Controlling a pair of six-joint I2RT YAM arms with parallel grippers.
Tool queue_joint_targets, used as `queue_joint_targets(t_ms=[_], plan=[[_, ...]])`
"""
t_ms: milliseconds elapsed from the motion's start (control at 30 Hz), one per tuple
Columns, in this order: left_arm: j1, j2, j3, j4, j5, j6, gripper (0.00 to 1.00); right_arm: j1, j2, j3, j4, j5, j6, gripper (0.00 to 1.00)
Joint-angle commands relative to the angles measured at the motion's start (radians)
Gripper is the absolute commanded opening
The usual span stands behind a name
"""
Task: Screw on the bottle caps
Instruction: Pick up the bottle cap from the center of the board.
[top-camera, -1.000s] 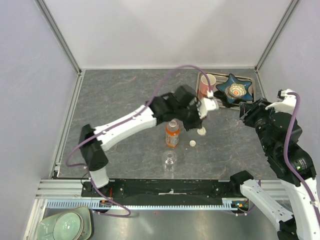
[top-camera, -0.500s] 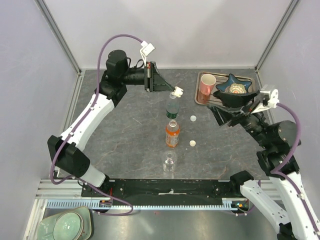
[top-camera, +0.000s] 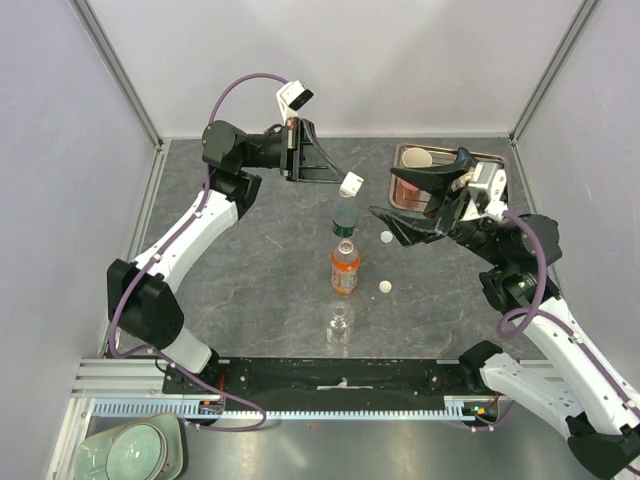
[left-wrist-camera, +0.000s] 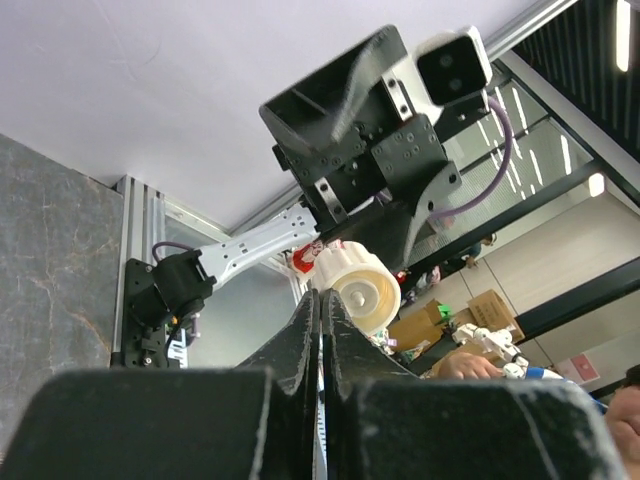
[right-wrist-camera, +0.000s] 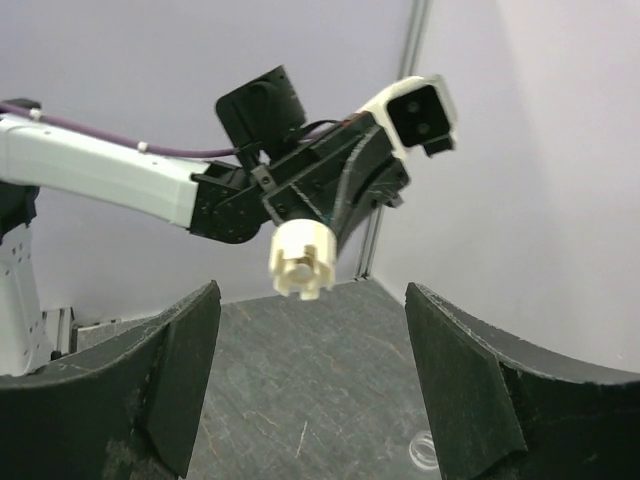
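Note:
Three bottles stand in a row mid-table: a green-label one (top-camera: 344, 218), an orange one (top-camera: 344, 268) and a tiny clear one (top-camera: 339, 322), all uncapped. Two white bottle caps (top-camera: 386, 237) (top-camera: 384, 286) lie on the table to their right. My left gripper (top-camera: 340, 180) is raised above the green-label bottle, shut on a third white cap (top-camera: 351, 183) at its tips. That cap (left-wrist-camera: 355, 290) shows beside the shut left gripper (left-wrist-camera: 320, 297) in the left wrist view. My right gripper (top-camera: 383, 193) is open and empty, facing the held cap (right-wrist-camera: 303, 258) from the right. Nothing sits inside the right gripper (right-wrist-camera: 312, 298).
A metal tray (top-camera: 399, 152) at the back right holds a pink mug (top-camera: 413, 160), partly behind the right arm. Grey enclosure walls and aluminium posts ring the table. Green plates (top-camera: 140, 450) sit below the near rail at left.
My left arm swung from the right-centre to the back, carrying the cap above the green-label bottle. My right gripper opened wide and moved left toward the cap.

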Motion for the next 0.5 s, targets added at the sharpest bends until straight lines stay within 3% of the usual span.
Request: queue_joint_targets(t_ms=[0, 233, 467], plan=[[-0.003, 0.042, -0.008, 0.117, 0.006, -0.130, 0.02, 0.120, 0.029, 0.022, 0.004, 0.081, -0.212, 0.82], [-0.006, 0.062, -0.014, 0.131, 0.002, -0.145, 0.02, 0.326, 0.083, 0.033, -0.024, 0.351, -0.456, 0.79], [-0.006, 0.048, -0.031, 0.160, 0.003, -0.168, 0.02, 0.369, 0.105, 0.017, 0.025, 0.434, -0.494, 0.73]])
